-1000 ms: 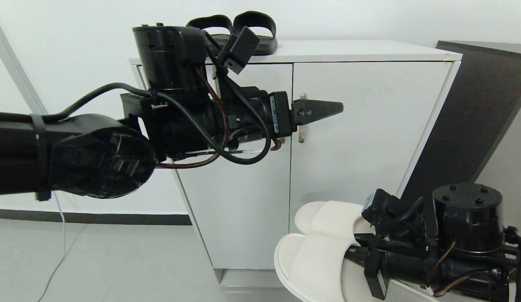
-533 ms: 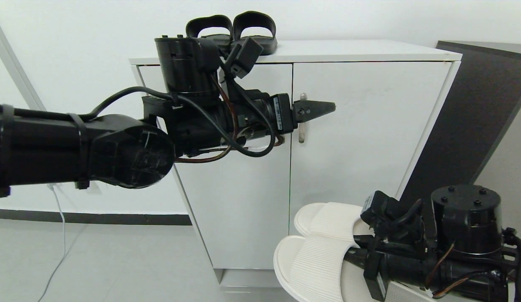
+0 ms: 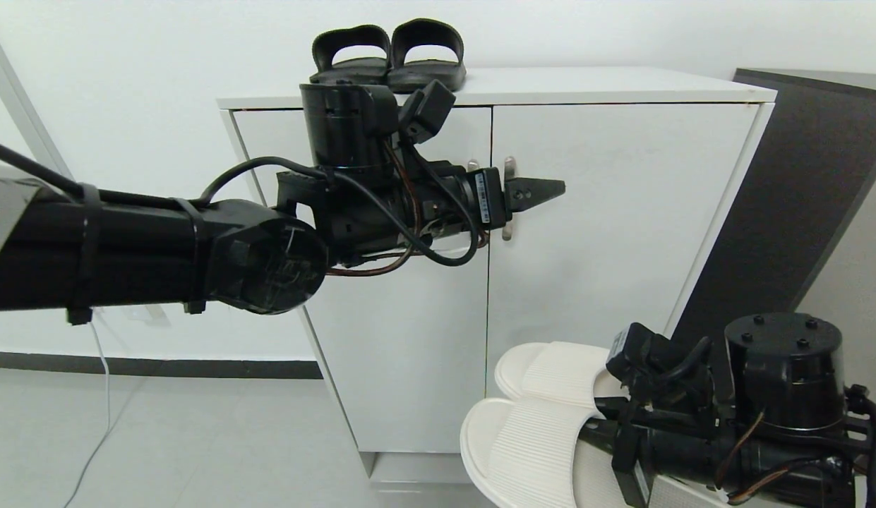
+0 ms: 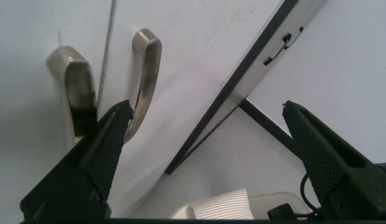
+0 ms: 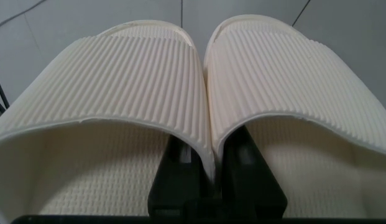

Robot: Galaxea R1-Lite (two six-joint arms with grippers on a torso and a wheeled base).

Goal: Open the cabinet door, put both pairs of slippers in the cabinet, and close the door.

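At twelve o'clock, left gripper [image 3: 550, 189], spread wide, should straddle right door handle [image 4: 146, 74] before clamping; right gripper [image 5: 212, 169] pinches white slippers [image 3: 536, 430].

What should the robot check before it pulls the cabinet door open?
1. Left hand open: ok, fingers apart.
2. Handle of the right door between those fingers: ok, close beside one finger, not gripped yet.
3. Right door shut, ready to pull: ok.
4. Right hand holding the white slippers: ok, pinched together.
5. White slippers clear of the door's swing: cannot tell; they hang low in front of it.
6. Black slippers waiting on the cabinet top: ok.
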